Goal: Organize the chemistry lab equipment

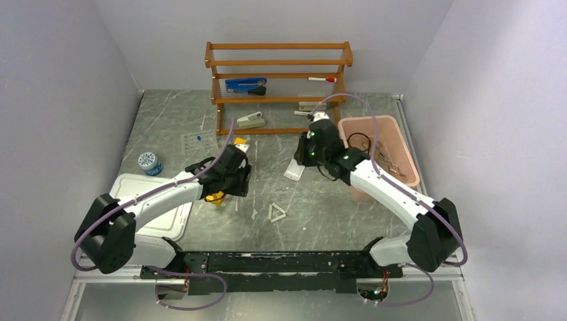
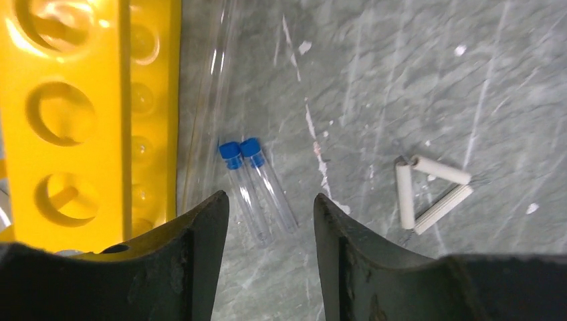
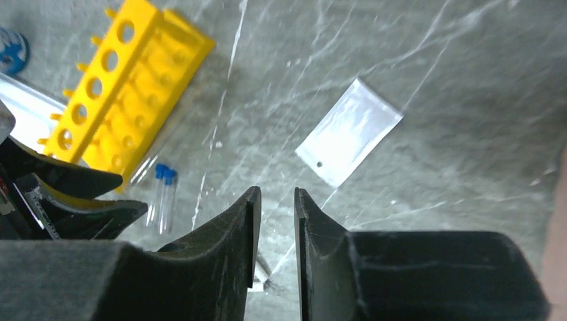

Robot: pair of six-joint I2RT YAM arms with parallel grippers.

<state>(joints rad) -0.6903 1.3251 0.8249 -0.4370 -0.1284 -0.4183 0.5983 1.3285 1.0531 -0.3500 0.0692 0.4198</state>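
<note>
Left claw (image 2: 271,207) wide, empty; we are hovering over two clear blue-capped tubes (image 2: 257,190) lying beside yellow holed rack (image 2: 67,120). Right claw (image 3: 277,200) narrow, empty. White rod triangle (image 2: 431,194), clear bag (image 3: 348,140) loose; sorting looks barely begun.

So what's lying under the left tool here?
Two blue-capped tubes lie side by side on the table, below the gap of the open left tool. The yellow test-tube rack sits beside them, apart. Anything beneath the fingers themselves is hidden.
</note>
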